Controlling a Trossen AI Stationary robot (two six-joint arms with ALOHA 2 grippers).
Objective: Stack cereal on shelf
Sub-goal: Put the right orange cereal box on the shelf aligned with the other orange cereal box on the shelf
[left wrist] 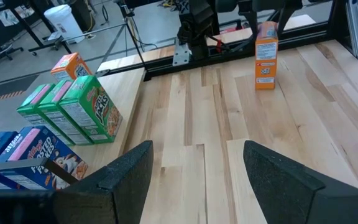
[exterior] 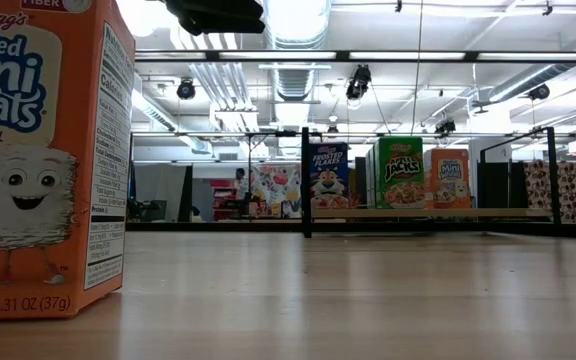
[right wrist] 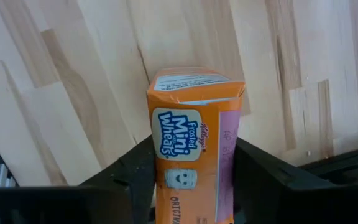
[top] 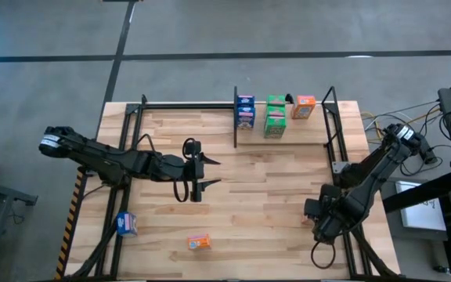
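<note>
Over the tabletop [right wrist: 73, 93], orange cereal box [right wrist: 194, 143] seemingly between right gripper [right wrist: 191, 186] jaws

Overhead down-view, table-level view, two wrist close-ups (shelf [top: 284, 133] shared)

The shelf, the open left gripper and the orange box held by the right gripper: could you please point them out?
shelf [top: 284, 138]: high view, bare front edge.
left gripper [top: 212, 171]: high view, between fingertips.
orange box [right wrist: 194, 140]: right wrist view, printed front.

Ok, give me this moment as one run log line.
right gripper: shut on orange cardboard cereal box | left gripper: open, mid-table | light-wood shelf: partly stocked
</note>
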